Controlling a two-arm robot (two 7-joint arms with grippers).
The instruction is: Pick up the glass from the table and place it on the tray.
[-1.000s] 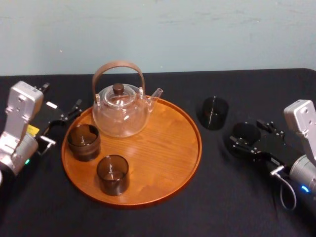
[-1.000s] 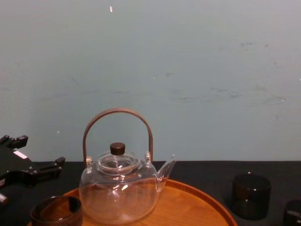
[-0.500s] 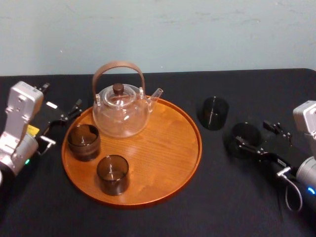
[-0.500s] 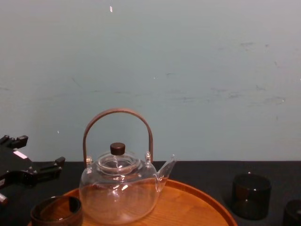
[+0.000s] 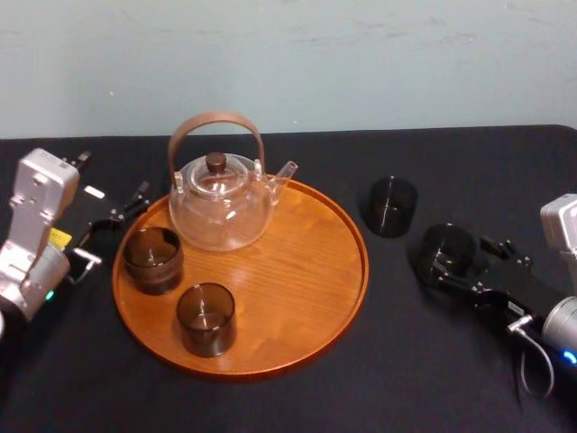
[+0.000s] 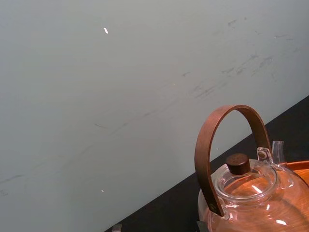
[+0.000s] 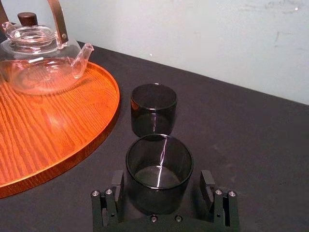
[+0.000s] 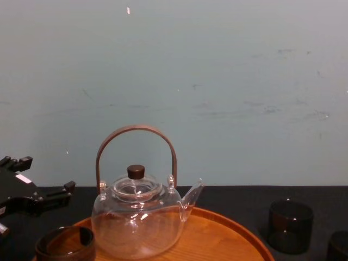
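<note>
The right gripper (image 7: 161, 186) sits low on the black cloth-covered table (image 5: 397, 370), its jaws apart and straddling a dark smoked cylindrical glass (image 7: 159, 169), with a gap on each side. Just beyond that glass stands a second dark smoked glass (image 7: 153, 108). To the gripper's left lies the large round orange-brown wooden tray (image 5: 356, 271), carrying a clear glass teapot with a curved brown handle (image 5: 221, 203) and two more dark glasses (image 5: 153, 259). The left gripper (image 5: 113, 225) hangs spread above the table beside the tray's left side.
</note>
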